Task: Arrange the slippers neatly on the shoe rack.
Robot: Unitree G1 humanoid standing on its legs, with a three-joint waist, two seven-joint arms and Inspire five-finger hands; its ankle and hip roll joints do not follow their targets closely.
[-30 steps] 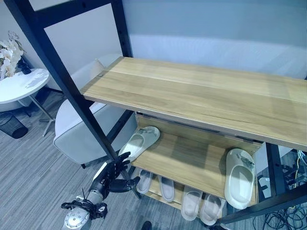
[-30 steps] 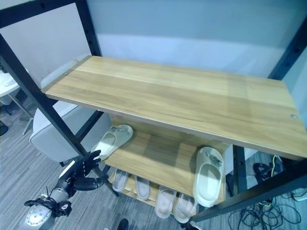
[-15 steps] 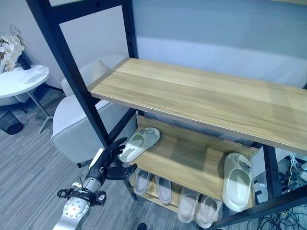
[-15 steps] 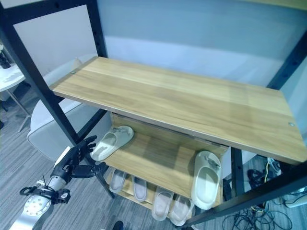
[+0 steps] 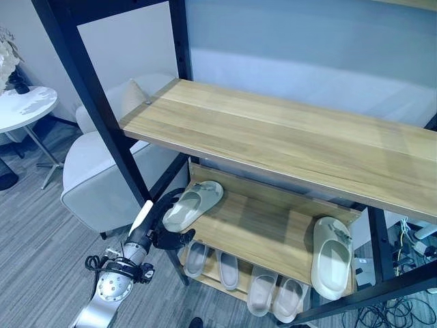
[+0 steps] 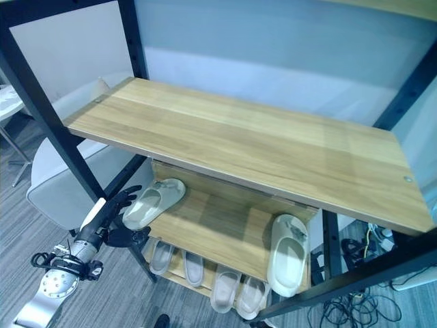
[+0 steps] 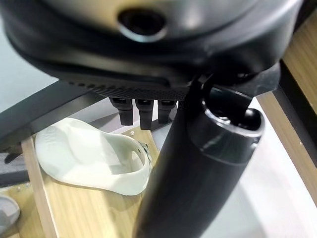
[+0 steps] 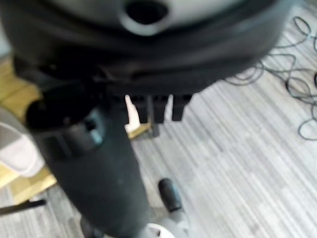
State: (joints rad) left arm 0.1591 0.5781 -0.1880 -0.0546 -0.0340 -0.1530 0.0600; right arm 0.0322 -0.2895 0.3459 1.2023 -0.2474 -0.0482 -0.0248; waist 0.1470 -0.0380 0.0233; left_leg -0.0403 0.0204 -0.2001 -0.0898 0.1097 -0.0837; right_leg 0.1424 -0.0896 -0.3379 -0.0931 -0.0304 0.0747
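Left hand (image 5: 166, 229): nearest item, at the rack's front left post, fingers straight and spread toward the heel of the left slipper, holding nothing; whether they touch it cannot be told. Right hand (image 8: 99, 163): seen from its wrist camera above grey floor, fingers straight, idle.

Left slipper (image 5: 193, 204): pale moulded slide, lying askew at the left front corner of the middle shelf (image 5: 263, 229), heel toward the hand. Judged light, rubbery, fairly stiff in the sole, with a soft open strap; not fragile, smooth enough to slip under a flat push. Best hold is likely a pinch across the strap or the heel rim.

Right slipper (image 5: 332, 257): same make, at the right end of the middle shelf, heel toward the front edge, well apart from its mate.

Bottom shelf: four smaller pale slippers (image 5: 246, 281) in a row, side by side.

Top shelf (image 5: 293, 140): bare wood.

Beyond the rack, left: grey armchair (image 5: 92, 174), white round table (image 5: 24, 106).
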